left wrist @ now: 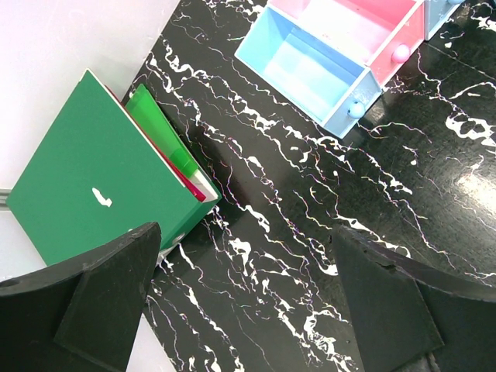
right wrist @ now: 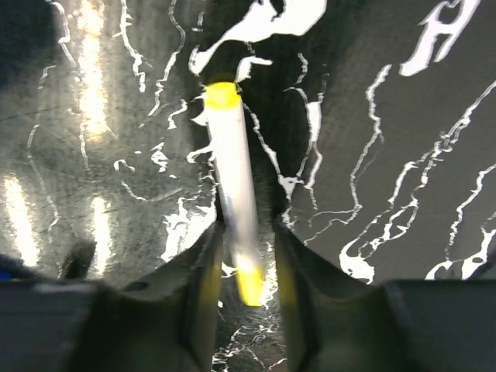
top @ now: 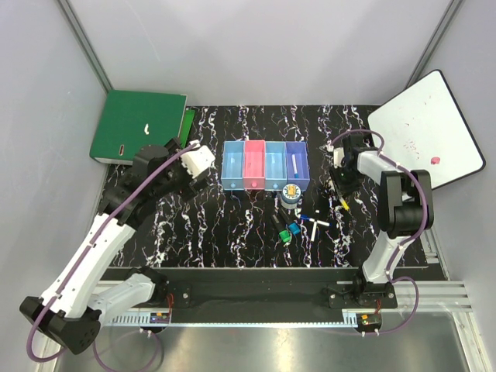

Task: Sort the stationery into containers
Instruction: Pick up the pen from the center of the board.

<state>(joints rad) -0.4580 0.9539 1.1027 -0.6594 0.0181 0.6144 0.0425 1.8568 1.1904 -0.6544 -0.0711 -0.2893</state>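
Clamping a white pen [right wrist: 229, 155] between its jaws, the right gripper [right wrist: 248, 232] is readying it for the bins [top: 244, 164]; the left gripper [left wrist: 246, 240] is gaping, empty.

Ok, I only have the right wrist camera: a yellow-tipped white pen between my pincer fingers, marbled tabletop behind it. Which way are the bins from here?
Observer: In the top view the four joined bins sit to the left of the right pincer, with the purple-blue bin nearest it.
Operator: Is anything in them?
Observer: One white pen lies in the purple-blue bin. The other three look empty.
Operator: And is the left arm in my way?
Observer: No. The left pincer is open and empty at the far side of the row, between the light blue end bin and the green binder.
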